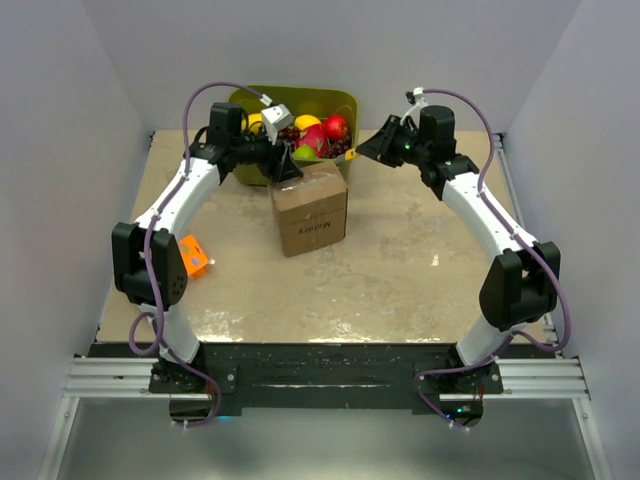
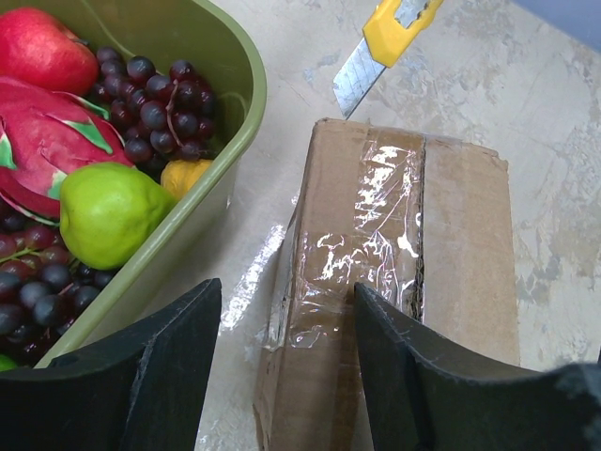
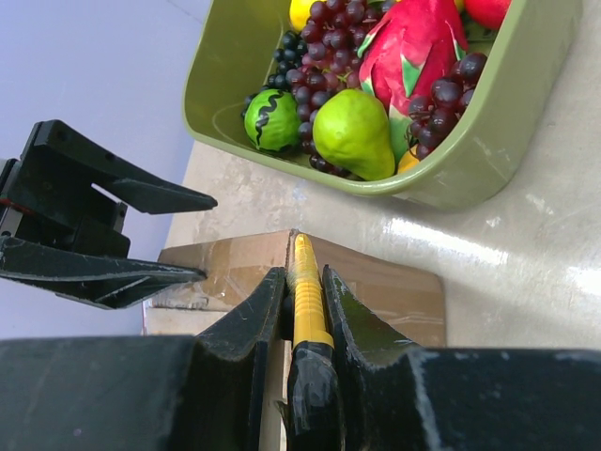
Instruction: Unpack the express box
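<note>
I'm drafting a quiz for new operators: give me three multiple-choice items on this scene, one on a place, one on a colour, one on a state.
1. Where does the express box stand relative to the fruit bin? A. inside it B. on the table just in front of it C. behind it
2. What colour is the handle of the utility knife in the right gripper? A. yellow B. blue C. white
3. How is the box's top? A. cut open B. flaps folded out C. sealed with clear tape
Answers: B, the top view shows it nearer the arms; A, the right wrist view shows yellow; C, the left wrist view shows tape over closed flaps.
</note>
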Available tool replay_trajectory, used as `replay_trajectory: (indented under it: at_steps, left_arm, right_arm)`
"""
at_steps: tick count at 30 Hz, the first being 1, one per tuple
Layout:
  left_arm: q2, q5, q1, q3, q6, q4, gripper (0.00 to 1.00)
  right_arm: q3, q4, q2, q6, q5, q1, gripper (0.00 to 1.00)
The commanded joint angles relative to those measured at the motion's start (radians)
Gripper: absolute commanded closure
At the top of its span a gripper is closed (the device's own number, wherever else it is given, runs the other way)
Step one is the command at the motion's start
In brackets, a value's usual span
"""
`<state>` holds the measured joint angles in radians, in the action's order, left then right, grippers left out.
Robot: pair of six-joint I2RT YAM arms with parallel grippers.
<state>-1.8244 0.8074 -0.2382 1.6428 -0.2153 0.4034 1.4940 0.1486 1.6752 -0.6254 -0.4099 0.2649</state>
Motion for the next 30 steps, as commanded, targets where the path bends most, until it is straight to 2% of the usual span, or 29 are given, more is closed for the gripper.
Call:
replay_trajectory:
  at_steps: [1,5,11,15,23,26,30]
  left_arm:
    - [0.039,0.015,-0.012,-0.008,0.021,-0.015,0.38]
    - [0.034,-0.007,-0.016,-0.001,0.024,-0.017,0.39]
    - [0.03,-0.019,-0.027,0.002,0.019,-0.009,0.51]
    - [0.028,-0.025,-0.032,0.0,0.017,0.002,0.73]
    - [0.03,-0.057,-0.038,-0.021,0.027,-0.008,0.96]
    - [0.03,-0.069,-0.038,-0.029,0.028,-0.008,1.0]
    - [0.027,-0.068,-0.039,-0.037,0.027,-0.009,1.0]
  right_arm:
    - [0.048,-0.026,-0.002,0.001,-0.003,0.01,1.0]
    - [0.048,-0.017,-0.008,-0.002,-0.03,0.008,1.0]
    - [0.061,0.037,-0.006,-0.004,-0.05,0.004,1.0]
    - [0.087,0.081,0.003,-0.004,-0.085,-0.013,1.0]
    - [0.126,0.164,0.024,0.0,-0.107,-0.032,1.0]
    - [0.133,0.189,0.027,0.004,-0.102,-0.032,1.0]
    - [0.138,0.215,0.034,0.012,-0.119,-0.03,1.0]
